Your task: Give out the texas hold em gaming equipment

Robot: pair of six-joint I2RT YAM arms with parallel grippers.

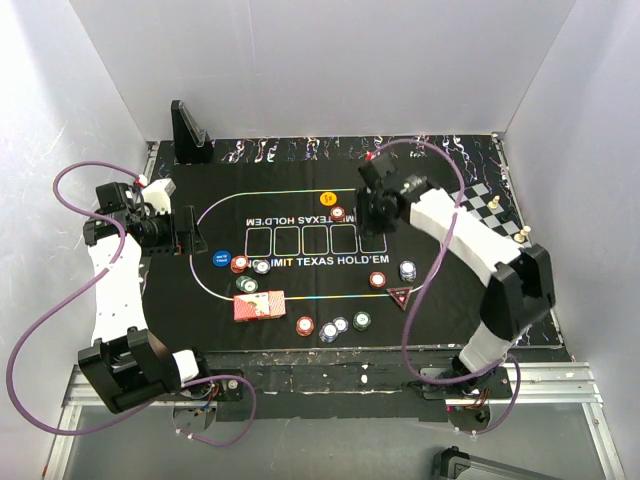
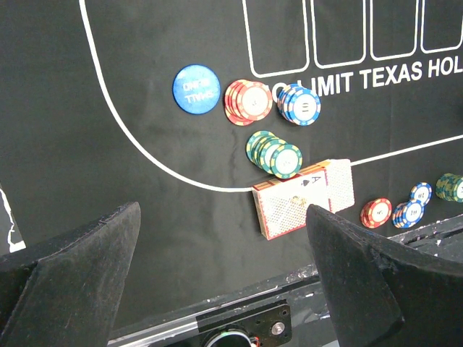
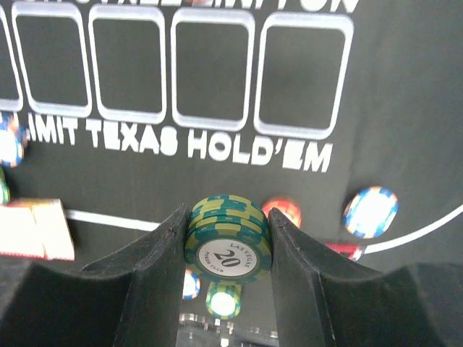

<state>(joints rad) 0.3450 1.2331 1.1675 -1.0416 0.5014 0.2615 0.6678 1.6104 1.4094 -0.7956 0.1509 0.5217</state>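
**Right gripper**: nearest the right wrist camera, its two black fingers pinch a green chip stack by the rim, one finger on each side. The stack's printed face is turned towards the lens and reads "LAS VEGAS POKER CLUB 20". The stack appears to be held above the mat, at the right end of the row of white card boxes.

**Left gripper**: jaws spread wide with nothing between them, hanging over the mat's left end.

**Near edge of the mat:** a row of loose chips in red, blue-and-white and green.
- Just beyond them to the left, the card deck lies flat with its long axis along the near edge. A red patterned back is uppermost, and a white card marked "A" with a spade shows at the deck's far side.
- Fanned green chips sit just beside the deck's far edge.

**Further out:** red chips and blue-and-white chips lie side by side. To their left is a blue disc lettered "SMALL BLIND".

**Right half of the mat:** the triangular marker lies flat with one corner towards the arms. The right arm and its purple cable overhang this area and hide part of the lettering "NO LIMIT TEXAS HOLD'EM".

**Far side:**
- An orange chip lies beyond the card boxes.
- A chessboard with pieces is at the far right.
- A black stand is in the far left corner.
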